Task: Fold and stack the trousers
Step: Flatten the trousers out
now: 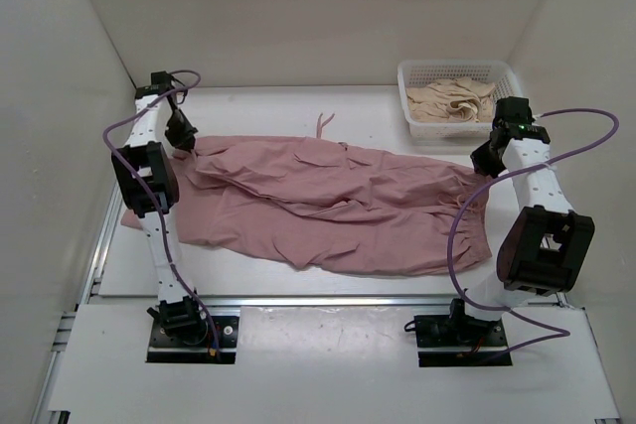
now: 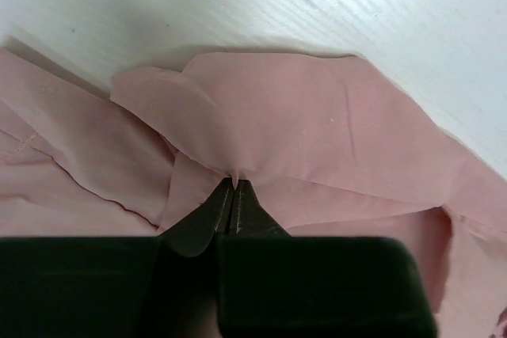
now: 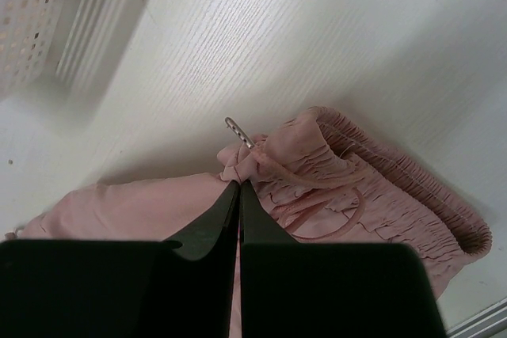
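The dusty-pink trousers (image 1: 328, 201) lie spread across the table, legs to the left, waist to the right. My left gripper (image 1: 183, 138) is shut on a pinch of the leg-end fabric (image 2: 261, 116) at the far left. My right gripper (image 1: 487, 158) is shut on the gathered elastic waist (image 3: 333, 172) at the right, beside the drawstring (image 3: 317, 219) and its metal tip (image 3: 238, 131). A loose drawstring end (image 1: 321, 124) lies behind the trousers.
A white plastic basket (image 1: 412, 118) at the back right holds a beige-cream garment (image 1: 454, 99). White walls enclose the table on three sides. A metal rail (image 1: 328, 299) runs along the table's near edge.
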